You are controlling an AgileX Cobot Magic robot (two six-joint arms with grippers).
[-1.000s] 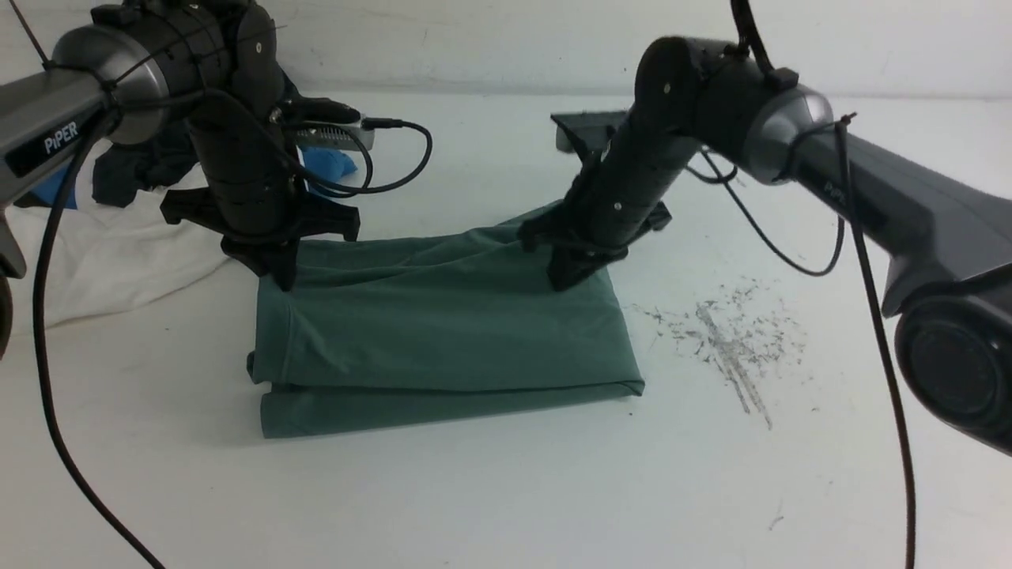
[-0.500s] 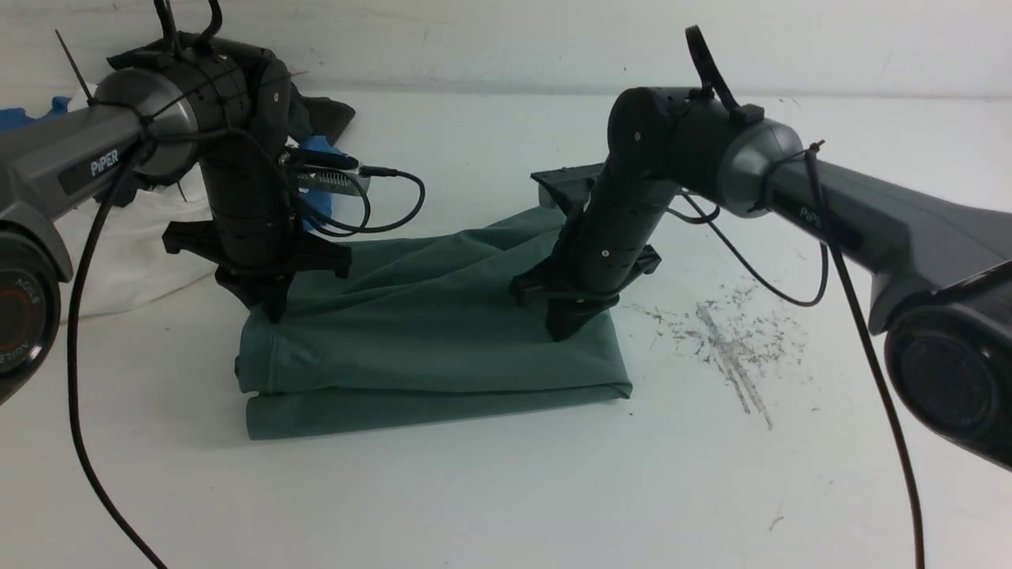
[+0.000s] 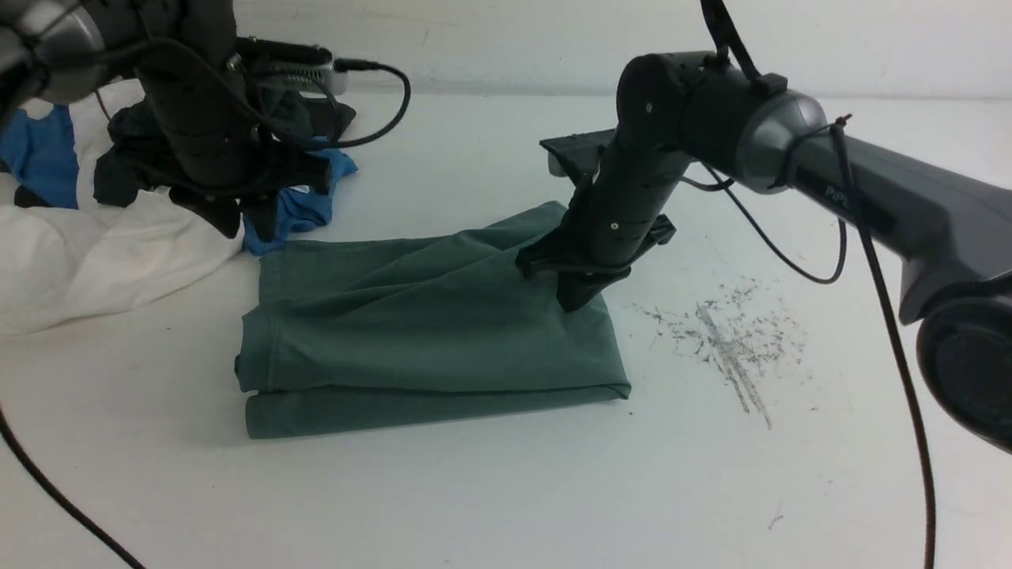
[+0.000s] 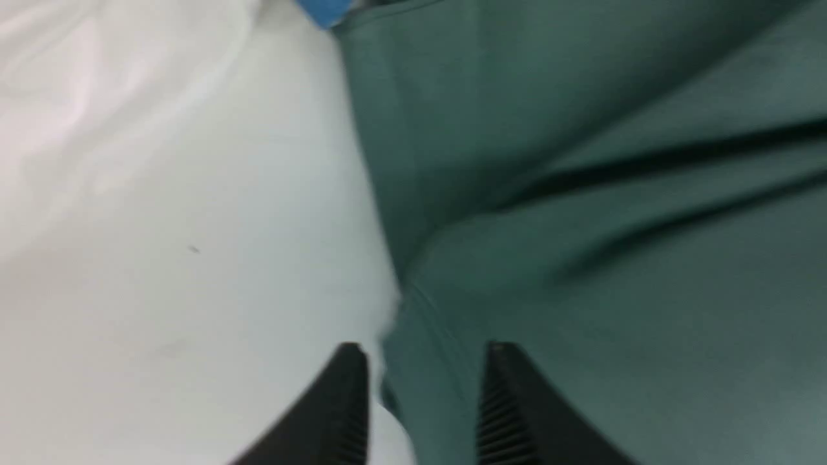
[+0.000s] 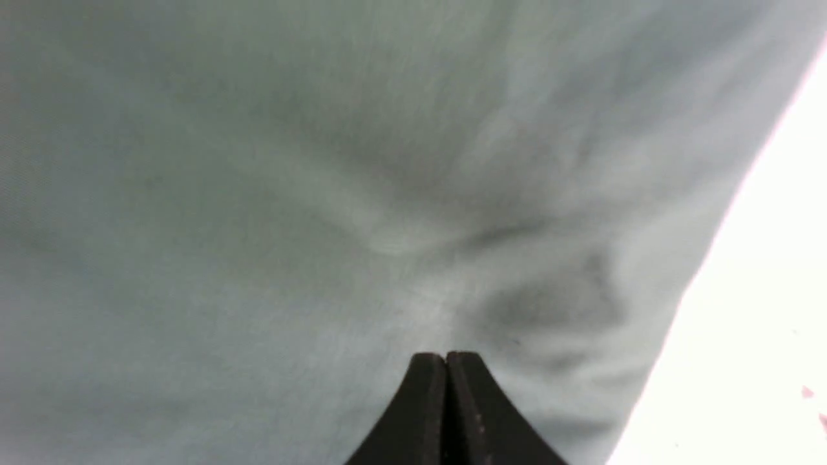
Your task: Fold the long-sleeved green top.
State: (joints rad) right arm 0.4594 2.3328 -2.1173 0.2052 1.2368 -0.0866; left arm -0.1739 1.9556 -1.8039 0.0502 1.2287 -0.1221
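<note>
The green long-sleeved top (image 3: 427, 332) lies folded into a layered rectangle in the middle of the white table (image 3: 506, 490). My left gripper (image 3: 249, 229) hangs above the table just behind the top's back left corner. In the left wrist view that gripper (image 4: 426, 352) is open, and the top's left edge (image 4: 581, 194) shows blurred far below its jaws, held by neither. My right gripper (image 3: 573, 304) is shut, its tip just above the top's right part. In the right wrist view it (image 5: 446, 355) has closed fingers just above the cloth (image 5: 258, 194), with nothing pinched between them.
A heap of other clothes lies at the back left: a white garment (image 3: 95, 245), a blue one (image 3: 296, 205) and a black one (image 3: 126, 170). Grey scratch marks (image 3: 727, 340) streak the table right of the top. A black cable (image 3: 47, 490) hangs at the front left.
My left gripper has let go of the top's back left corner, opened, and risen back and to the left. The right gripper stayed shut above the top's right part.
</note>
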